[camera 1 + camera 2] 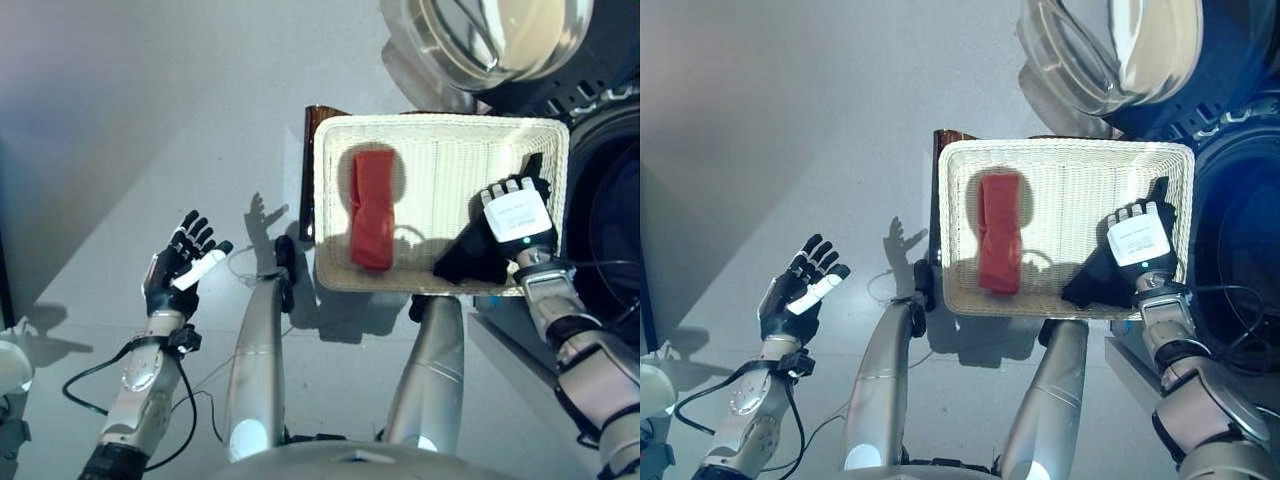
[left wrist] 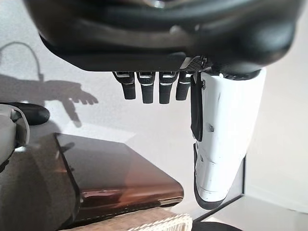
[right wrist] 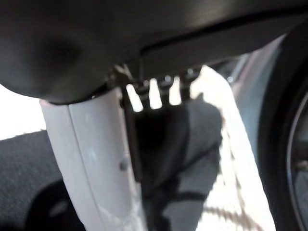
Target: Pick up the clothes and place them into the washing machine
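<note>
White wicker basket (image 1: 440, 135) sits raised off the floor right in front of the washer (image 1: 610, 180), whose door (image 1: 490, 35) is swung open at the top of the view. Two bits of clothing are in it: a red cloth (image 1: 373, 208) folded into a strip on the left side, and a black cloth (image 1: 480, 255) bunched in the near right corner.

The right robot hand (image 1: 515, 215) is down on the black cloth. From above I only see the back of it, and its wrist view is mostly thumb cover and dark fabric, so I can't tell whether the fingers have actually closed on anything. The left robot hand (image 1: 183, 262) hangs out over bare floor, fingers spread, holding nothing.

Both cloths look light and floppy, so they'll droop and may trail on the basket rim when lifted. I'd pinch the black one at the thick part of the bunch, and the red one mid-strip. The drum opening is mostly cut off at the right edge. There's a brown thing (image 1: 312, 170) under the basket, can't make out what.
</note>
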Controlling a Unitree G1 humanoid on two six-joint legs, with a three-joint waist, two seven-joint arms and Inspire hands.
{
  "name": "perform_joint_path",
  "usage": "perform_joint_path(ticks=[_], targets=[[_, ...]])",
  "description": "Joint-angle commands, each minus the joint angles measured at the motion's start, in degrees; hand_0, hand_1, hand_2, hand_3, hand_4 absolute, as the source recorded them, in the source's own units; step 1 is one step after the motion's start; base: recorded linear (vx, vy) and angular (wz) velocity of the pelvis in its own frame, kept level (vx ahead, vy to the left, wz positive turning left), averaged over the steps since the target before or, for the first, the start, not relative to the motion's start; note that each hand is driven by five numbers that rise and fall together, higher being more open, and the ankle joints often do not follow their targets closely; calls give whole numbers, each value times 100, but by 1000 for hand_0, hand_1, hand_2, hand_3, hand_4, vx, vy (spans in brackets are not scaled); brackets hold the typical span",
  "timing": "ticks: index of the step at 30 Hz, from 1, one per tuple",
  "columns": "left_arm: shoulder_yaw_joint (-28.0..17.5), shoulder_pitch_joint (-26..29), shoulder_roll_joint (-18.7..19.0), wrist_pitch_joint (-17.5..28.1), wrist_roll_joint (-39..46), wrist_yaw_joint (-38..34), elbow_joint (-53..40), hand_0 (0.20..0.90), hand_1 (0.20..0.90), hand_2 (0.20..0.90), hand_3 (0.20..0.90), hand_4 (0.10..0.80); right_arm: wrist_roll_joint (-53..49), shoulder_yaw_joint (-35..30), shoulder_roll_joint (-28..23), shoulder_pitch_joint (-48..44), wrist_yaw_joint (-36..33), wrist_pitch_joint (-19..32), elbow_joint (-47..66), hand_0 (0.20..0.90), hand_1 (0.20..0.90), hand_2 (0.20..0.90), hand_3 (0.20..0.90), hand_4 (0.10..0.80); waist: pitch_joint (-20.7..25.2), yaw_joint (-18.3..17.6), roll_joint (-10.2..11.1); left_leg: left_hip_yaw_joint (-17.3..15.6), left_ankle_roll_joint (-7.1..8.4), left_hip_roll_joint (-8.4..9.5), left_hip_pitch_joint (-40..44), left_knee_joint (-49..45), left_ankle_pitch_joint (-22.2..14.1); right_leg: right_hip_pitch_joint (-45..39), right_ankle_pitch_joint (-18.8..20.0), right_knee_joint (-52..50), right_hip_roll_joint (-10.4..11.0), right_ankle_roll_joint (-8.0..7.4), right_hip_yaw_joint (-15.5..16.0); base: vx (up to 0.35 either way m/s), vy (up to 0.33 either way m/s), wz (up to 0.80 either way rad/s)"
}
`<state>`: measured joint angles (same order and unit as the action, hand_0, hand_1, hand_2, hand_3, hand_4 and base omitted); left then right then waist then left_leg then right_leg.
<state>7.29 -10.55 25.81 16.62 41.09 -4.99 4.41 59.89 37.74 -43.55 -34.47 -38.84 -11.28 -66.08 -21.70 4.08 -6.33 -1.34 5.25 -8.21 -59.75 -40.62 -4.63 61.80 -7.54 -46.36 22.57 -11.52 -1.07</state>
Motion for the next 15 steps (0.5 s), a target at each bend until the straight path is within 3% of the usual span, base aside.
perform_joint_path(ticks=[1, 15], targets=[[-426, -453, 241, 554, 22, -61, -492, 900, 900, 900, 900, 800, -105, -190, -120, 2, 357, -361, -376, 200, 200, 200, 200, 300, 229, 28, -211, 488, 713, -475, 28, -67, -150, 108, 267, 134, 238, -170, -441, 9, -5, 3], [-560, -476, 236, 566, -116, -143, -453, 900, 900, 900, 900, 800, -736, -797, 114, 88, 65, -504, -584, 200, 200, 200, 200, 300, 279, 80, -93, 503, 671, -463, 16, -116, -219, 112, 227, 117, 195, -149, -456, 15, 2, 2]])
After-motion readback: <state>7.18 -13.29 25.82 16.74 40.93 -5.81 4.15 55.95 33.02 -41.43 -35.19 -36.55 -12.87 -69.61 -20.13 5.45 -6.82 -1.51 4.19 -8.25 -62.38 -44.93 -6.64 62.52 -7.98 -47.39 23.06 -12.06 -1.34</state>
